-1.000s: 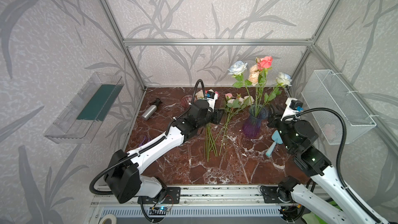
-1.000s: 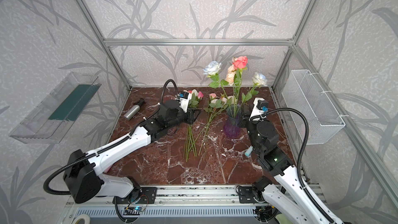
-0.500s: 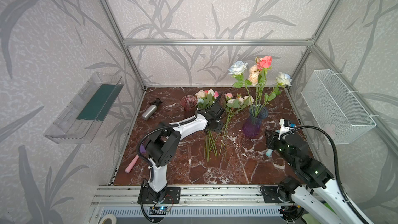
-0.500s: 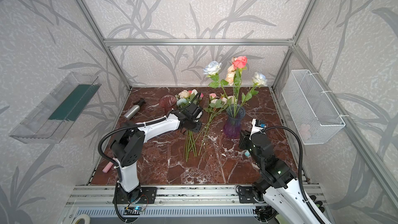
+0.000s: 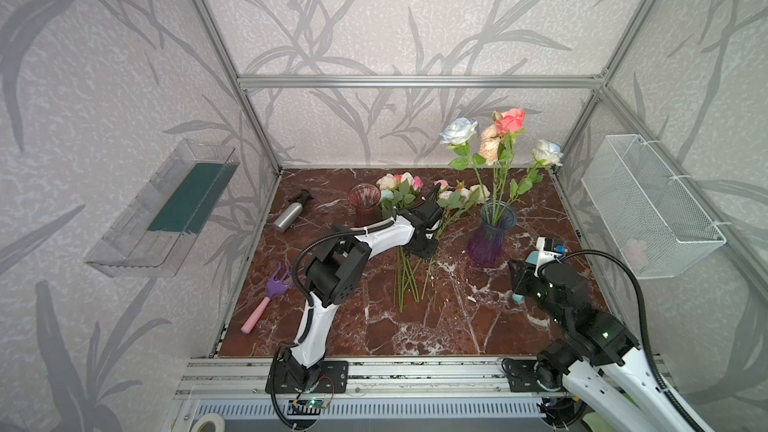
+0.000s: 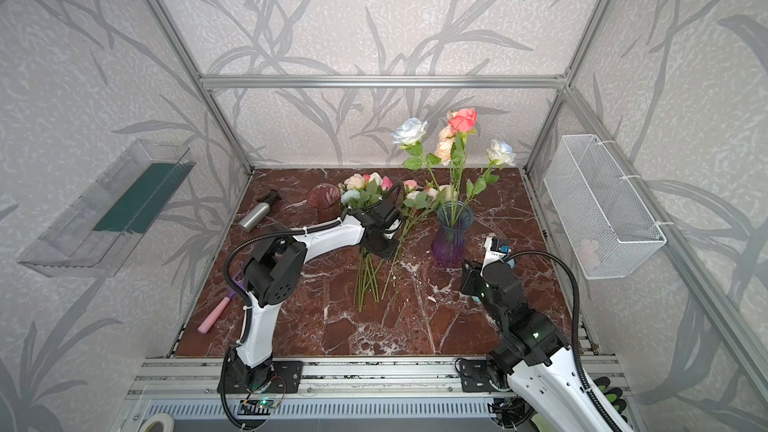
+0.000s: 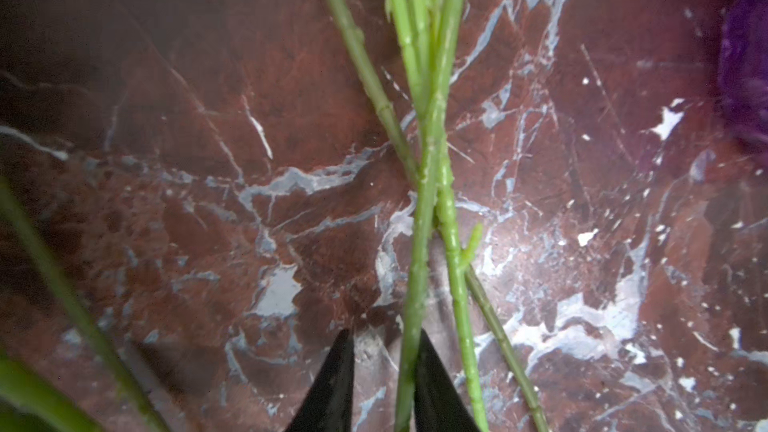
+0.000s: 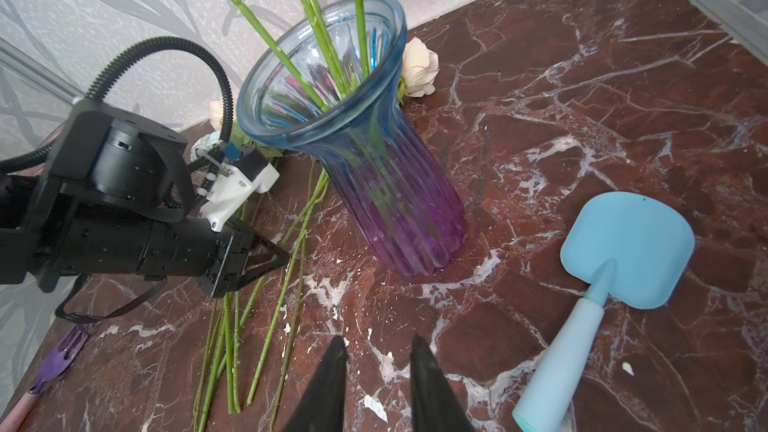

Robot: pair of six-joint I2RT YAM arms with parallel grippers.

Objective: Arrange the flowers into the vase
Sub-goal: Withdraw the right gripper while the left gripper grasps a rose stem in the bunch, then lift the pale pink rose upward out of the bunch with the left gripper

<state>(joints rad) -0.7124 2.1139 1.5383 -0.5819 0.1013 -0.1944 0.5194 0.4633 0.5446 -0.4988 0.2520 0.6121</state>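
In both top views my left gripper [image 5: 426, 249] [image 6: 382, 249] is low over the flowers [image 5: 409, 280] [image 6: 368, 280] that lie on the marble table [image 5: 374, 326], across their green stems near the middle. Their heads point to the back wall, just beside a small red vase [image 5: 364, 203]. The blue and purple vase [image 5: 490, 238] [image 6: 451, 238] stands upright to the right of these stems. Four flowers stand in it already: pale blue, peach, coral and white. My right gripper [image 5: 516, 274] [image 6: 467, 280] is near the front right of this vase, apart from it. From here I cannot tell how its fingers stand.

In the left wrist view my two black fingers [image 7: 336, 380] are narrow but not closed. One stem [image 7: 415, 284] runs between them. It lies against one finger, and there is a small gap to the other one. More stems cross it on the table, and the purple foot of the vase [image 7: 744, 56] shows at the border.

In the right wrist view my fingers [image 8: 328, 380] have a narrow gap with only marble between them, so I hold nothing. The vase [image 8: 374, 160] is in front, upright, with stems inside. A light blue shovel [image 8: 623, 251] lies flat near it, not touching. The left gripper [image 8: 282, 260] points its tip down at the lying stems.
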